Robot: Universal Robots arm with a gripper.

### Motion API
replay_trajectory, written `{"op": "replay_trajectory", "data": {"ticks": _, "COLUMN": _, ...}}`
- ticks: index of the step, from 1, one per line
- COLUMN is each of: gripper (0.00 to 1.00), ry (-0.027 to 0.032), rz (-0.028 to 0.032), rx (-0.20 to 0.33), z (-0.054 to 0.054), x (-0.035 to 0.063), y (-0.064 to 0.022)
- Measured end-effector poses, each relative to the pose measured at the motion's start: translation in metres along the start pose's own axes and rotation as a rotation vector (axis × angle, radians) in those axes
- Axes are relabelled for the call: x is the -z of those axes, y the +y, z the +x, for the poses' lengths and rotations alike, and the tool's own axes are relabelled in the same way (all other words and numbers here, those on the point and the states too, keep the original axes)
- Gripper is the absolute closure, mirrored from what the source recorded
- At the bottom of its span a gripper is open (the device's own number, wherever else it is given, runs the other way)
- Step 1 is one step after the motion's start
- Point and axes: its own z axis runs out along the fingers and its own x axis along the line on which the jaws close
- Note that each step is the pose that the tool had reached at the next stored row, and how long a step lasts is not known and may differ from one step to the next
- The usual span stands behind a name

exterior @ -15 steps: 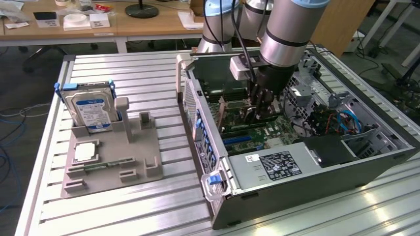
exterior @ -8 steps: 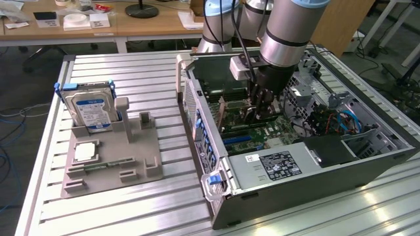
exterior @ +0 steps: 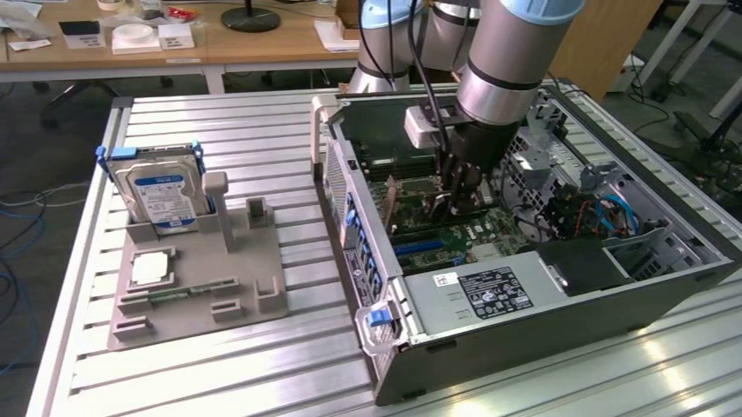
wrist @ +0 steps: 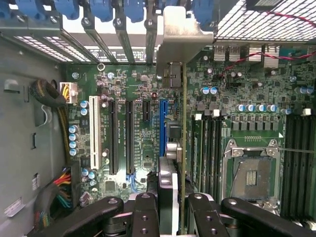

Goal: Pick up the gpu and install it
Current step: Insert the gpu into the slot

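Observation:
The gpu [wrist: 183,128] is seen edge-on in the wrist view, a thin card whose silvery metal bracket [wrist: 183,34] reaches toward the case's rear slot openings. My gripper [wrist: 175,207] is shut on it, one finger on each face. The card stands upright over the green motherboard [wrist: 133,148], next to the blue expansion slot [wrist: 163,126]; whether it is seated I cannot tell. In the exterior view my gripper [exterior: 454,204] reaches down inside the open computer case [exterior: 347,200], with the brownish gpu [exterior: 406,201] below it near the case's rear wall.
A grey fixture [exterior: 232,287] at the exterior view's left carries a silver hard drive [exterior: 162,195] and a small square chip [exterior: 151,269]. Inside the case are the power supply [exterior: 487,291], blue cables [exterior: 609,213], an empty processor socket [wrist: 249,173] and wire bundles [wrist: 59,187].

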Motion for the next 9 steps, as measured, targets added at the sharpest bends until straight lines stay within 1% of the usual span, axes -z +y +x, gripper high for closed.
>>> {"op": "replay_trajectory", "data": {"ticks": 4, "gripper": 0.72, "ry": -0.0001, "rz": 0.0001, "rx": 0.001, "z": 0.000, "x": -0.0064, "y": 0.0034}}
{"op": "replay_trajectory", "data": {"ticks": 9, "gripper": 0.72, "ry": -0.0002, "rz": -0.0001, "rx": 0.003, "z": 0.001, "x": -0.0131, "y": 0.0035}}
